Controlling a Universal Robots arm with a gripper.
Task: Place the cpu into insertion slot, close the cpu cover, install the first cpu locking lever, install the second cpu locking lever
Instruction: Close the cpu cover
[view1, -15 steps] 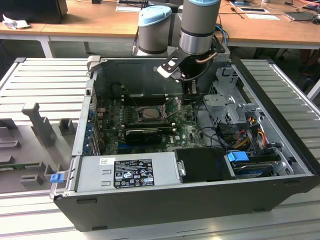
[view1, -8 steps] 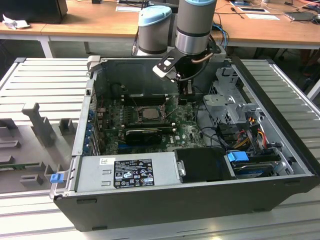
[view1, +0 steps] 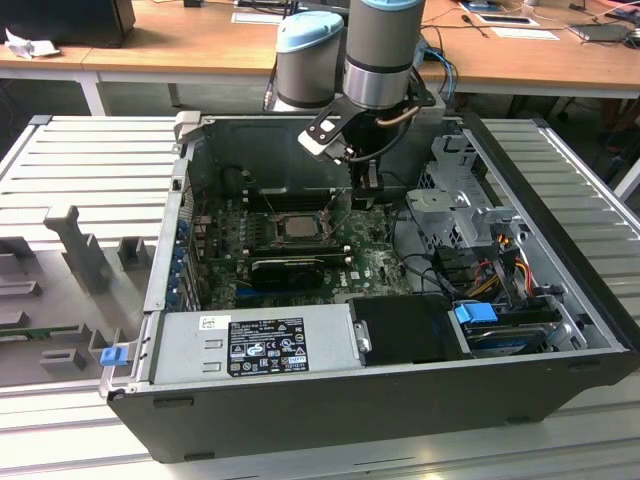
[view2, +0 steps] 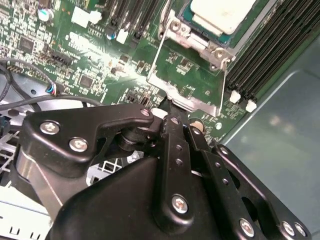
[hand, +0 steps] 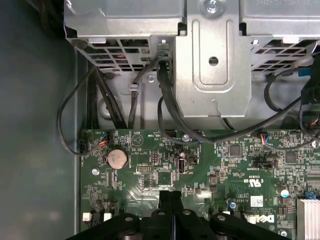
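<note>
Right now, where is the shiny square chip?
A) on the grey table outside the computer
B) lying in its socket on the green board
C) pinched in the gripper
B: in the second wrist view the cpu lies flat in the insertion slot on the green board, with the cpu cover swung open beside it.

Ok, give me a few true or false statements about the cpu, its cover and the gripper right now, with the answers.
1. The cpu sits in the insertion slot. True.
2. The cpu cover is closed over the chip. False: it stands open, and the motherboard shows through its cut-out.
3. The gripper holds the cpu. False: it is shut, by the cover's edge in the second wrist view.
4. A round coin battery sits on the motherboard. True.
</note>
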